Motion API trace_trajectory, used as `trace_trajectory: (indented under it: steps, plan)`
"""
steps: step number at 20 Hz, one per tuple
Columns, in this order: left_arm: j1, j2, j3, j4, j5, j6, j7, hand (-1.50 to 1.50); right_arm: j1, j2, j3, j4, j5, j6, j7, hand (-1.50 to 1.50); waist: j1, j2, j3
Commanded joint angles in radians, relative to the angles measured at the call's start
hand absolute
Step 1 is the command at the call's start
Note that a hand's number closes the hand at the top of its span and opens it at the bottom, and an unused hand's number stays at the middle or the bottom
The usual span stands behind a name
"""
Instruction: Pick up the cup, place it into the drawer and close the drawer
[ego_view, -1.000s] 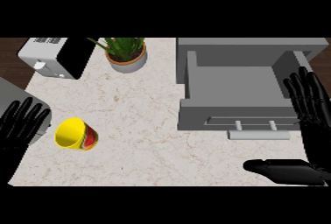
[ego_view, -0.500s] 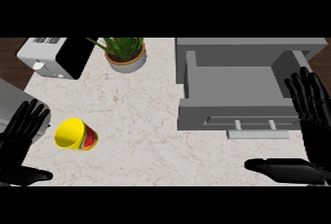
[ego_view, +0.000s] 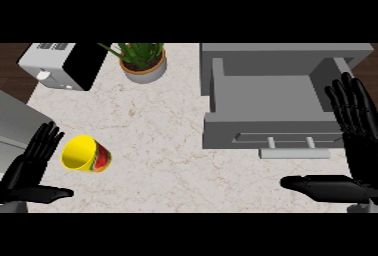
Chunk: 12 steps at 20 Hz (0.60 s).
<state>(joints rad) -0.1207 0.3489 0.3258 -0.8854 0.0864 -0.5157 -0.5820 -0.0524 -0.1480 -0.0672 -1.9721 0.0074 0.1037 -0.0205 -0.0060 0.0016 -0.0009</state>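
Observation:
A yellow cup (ego_view: 85, 154) with a red and green side stands upright on the marble counter at the left, its mouth facing up. My left hand (ego_view: 29, 167) stands open just left of it, fingers straight, thumb stretched out below the cup, not touching it. The grey drawer (ego_view: 273, 107) stands pulled open at the right, its handle (ego_view: 291, 143) on the near front. My right hand (ego_view: 354, 145) is open at the right edge beside the drawer's front corner, fingers up, thumb pointing left.
A potted green plant (ego_view: 142, 62) sits at the back centre. A grey and black toaster (ego_view: 63, 65) is at the back left. A grey appliance edge (ego_view: 15, 122) shows at the far left. Bare counter lies between cup and drawer.
My left hand has come in from the left edge toward the cup, showing more of its palm and thumb. The right hand, cup and drawer have barely moved.

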Motion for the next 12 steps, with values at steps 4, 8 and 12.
trace_trajectory:
  steps: [4, 8, 12]
  plan:
    - [-0.108, 0.023, -0.008, 0.352, -0.105, 0.020, -0.291, -1.50, -0.038, -0.006, -0.019, 0.011, -0.019, 0.016, 0.028, -1.50, -0.006, 0.003, -0.001]
    - [-0.127, 0.078, -0.003, 0.452, -0.102, -0.027, -0.354, -1.50, 0.047, 0.003, -0.007, -0.080, -0.017, 0.026, 0.035, -1.50, -0.010, 0.002, -0.002]
    - [-0.196, 0.084, -0.006, 0.536, -0.106, -0.026, -0.382, -1.50, -0.058, -0.003, -0.021, -0.002, -0.045, 0.029, 0.064, -1.50, -0.011, 0.006, -0.003]
